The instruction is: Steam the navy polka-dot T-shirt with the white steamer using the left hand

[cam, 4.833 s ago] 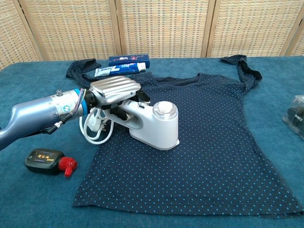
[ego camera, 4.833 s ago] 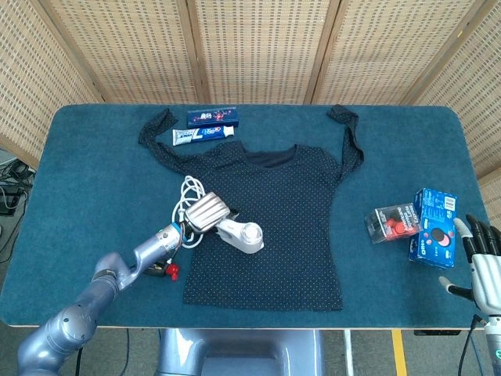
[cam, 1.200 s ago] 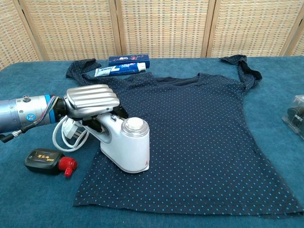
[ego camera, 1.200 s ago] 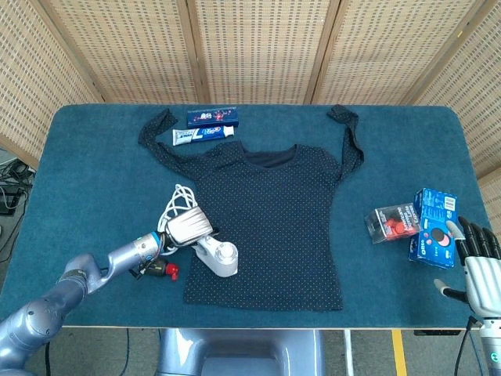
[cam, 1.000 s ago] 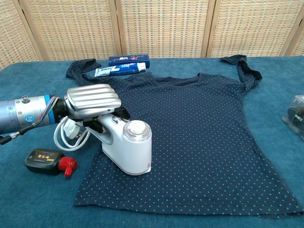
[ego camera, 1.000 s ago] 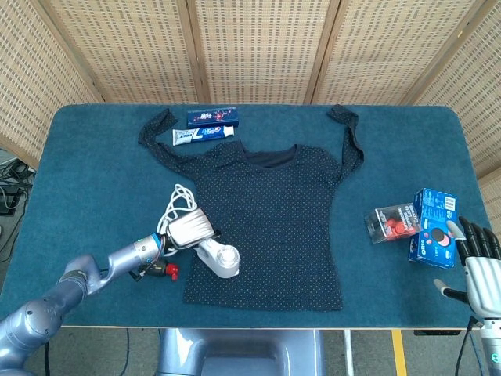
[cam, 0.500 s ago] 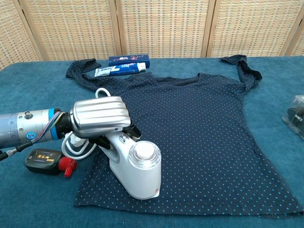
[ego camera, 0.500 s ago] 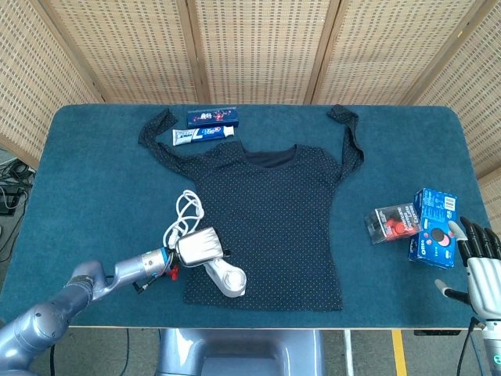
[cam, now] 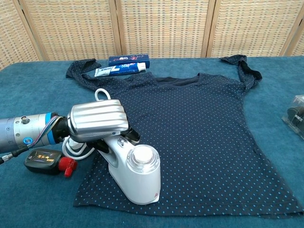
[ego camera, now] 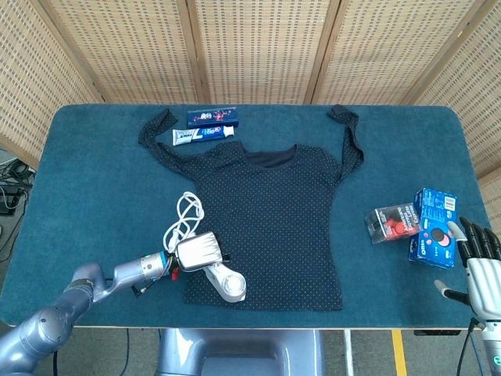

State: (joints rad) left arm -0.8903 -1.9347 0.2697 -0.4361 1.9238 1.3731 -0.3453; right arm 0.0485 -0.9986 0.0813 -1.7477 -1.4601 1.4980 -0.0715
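Setting: woven cane screens stand behind a worktop (ego camera: pixel 94 172) covered in teal cloth.
Left hand: lower left of both views; the left hand (cam: pixel 97 119) has its fingers grasping the handle of the white steamer (cam: pixel 135 173).
Cord: a white cord (ego camera: pixel 185 215) loops on the cloth just behind that hand.
Small bottle: a black bottle with a red cap (cam: pixel 47 161) lies beside the wrist.
Steamer: its head rests on the lower left hem of the shirt.
Shirt: the navy polka-dot T-shirt (ego camera: pixel 278 227) lies flat at centre, sleeves toward the top.
Advice: judging by this, keep the head flat on the fabric and glide slowly across, not dragging the hem into folds.
Boxes: red and blue packets (ego camera: pixel 419 223) sit at right.
Right hand: lower right corner of the head view; the right hand (ego camera: pixel 479 270) holds nothing, fingers released.
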